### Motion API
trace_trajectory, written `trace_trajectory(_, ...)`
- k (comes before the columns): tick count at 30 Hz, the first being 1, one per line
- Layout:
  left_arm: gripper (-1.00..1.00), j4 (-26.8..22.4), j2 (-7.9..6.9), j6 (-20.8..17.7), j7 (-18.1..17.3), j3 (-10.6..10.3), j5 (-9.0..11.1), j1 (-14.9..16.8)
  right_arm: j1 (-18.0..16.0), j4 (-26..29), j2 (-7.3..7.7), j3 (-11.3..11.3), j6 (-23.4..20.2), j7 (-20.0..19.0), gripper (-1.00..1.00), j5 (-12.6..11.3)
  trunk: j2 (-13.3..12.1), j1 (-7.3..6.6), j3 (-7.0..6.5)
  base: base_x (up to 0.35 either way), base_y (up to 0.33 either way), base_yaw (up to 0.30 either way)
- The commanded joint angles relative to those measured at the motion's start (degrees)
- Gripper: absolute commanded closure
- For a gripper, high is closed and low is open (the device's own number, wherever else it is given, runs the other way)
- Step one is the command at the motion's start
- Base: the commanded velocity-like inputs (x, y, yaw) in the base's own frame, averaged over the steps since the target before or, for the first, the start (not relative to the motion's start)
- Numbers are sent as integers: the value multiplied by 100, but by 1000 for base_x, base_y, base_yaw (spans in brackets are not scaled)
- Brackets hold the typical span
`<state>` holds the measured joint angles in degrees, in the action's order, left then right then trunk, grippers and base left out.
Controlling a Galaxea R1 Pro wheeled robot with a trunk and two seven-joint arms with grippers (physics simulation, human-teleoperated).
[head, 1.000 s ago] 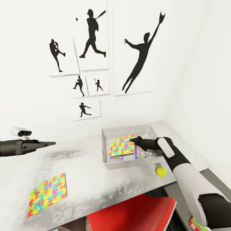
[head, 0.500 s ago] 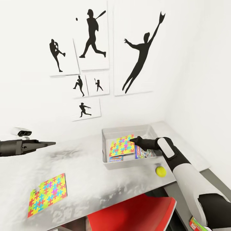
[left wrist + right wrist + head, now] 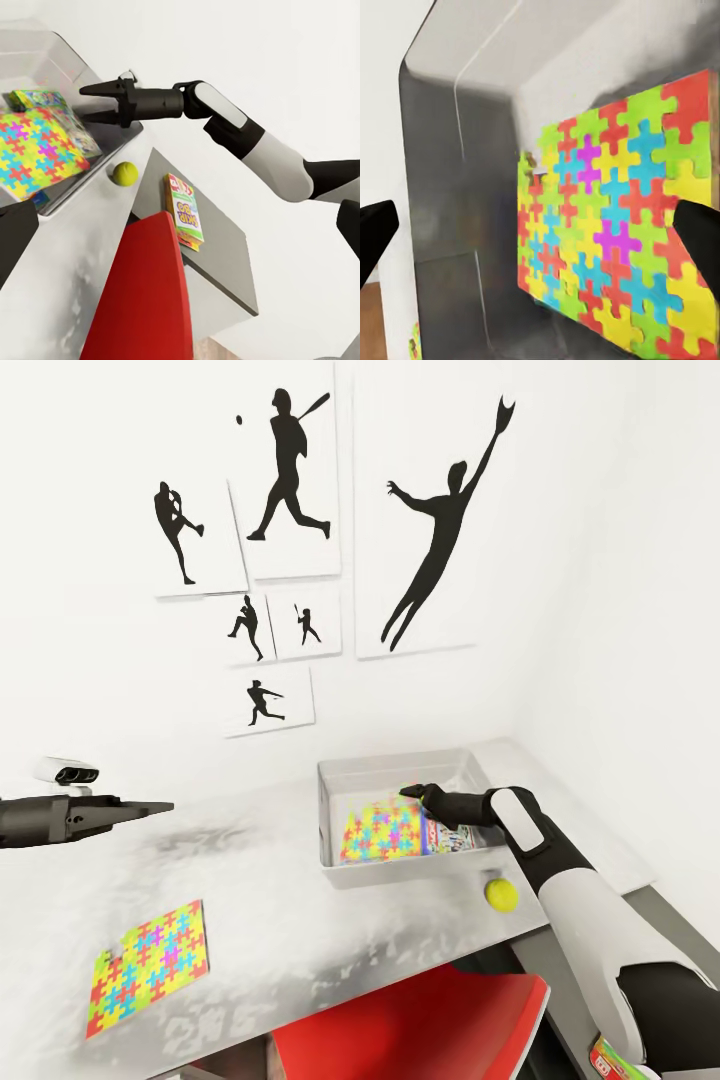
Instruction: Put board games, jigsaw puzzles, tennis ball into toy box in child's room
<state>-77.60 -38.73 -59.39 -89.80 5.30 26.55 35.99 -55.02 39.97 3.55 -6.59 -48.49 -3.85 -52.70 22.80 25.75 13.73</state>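
The right gripper [image 3: 412, 792] hangs over the toy box [image 3: 395, 768], jaws apart and holding nothing; the blurred jigsaw puzzle [image 3: 380, 830] lies inside just below them. The tennis ball [image 3: 501, 894] sits on the table [image 3: 300, 920] beside that forearm. The left gripper [image 3: 160, 809], open, points toward the toy box, with the second jigsaw puzzle [image 3: 148, 963] nearer it.

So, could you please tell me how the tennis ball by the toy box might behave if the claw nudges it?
The tennis ball is round and sits free near the table edge, so it would probably roll, perhaps off the edge. It looks light and fuzzy, so likely easy to grip.
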Motion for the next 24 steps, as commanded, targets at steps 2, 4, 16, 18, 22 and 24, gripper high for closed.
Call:
trace_trajectory(2, -100, -1, -3, -61, -20, -3, -1, 5, -7, 2, 5, -17, -15, -33, -100, 40, 12, 3, 11, 0, 0, 0)
trace_trajectory(4, -100, -1, -3, -59, -20, -3, -1, 5, -8, 2, 5, -17, -18, -30, -100, 40, 12, 3, 11, 0, 0, 0)
trace_trajectory(16, -100, -1, -3, -61, -20, -3, -1, 5, -5, 11, 11, -17, -8, -22, -100, 40, 12, 3, 11, 0, 0, 0)
trace_trajectory(18, -100, -1, -3, -59, -20, -3, -1, 5, -2, 24, 8, -17, -5, -20, -100, 40, 12, 3, 11, 0, 0, 0)
trace_trajectory(22, -100, -1, -3, -59, -20, -3, -1, 5, 0, 42, -5, -13, 3, -8, -100, 39, 12, 3, 11, 0, 0, 0)
trace_trajectory(24, -100, -1, -4, -61, -20, -3, -1, 5, 0, 44, 1, -11, 5, -4, -100, 36, 12, 3, 11, 0, 0, 0)
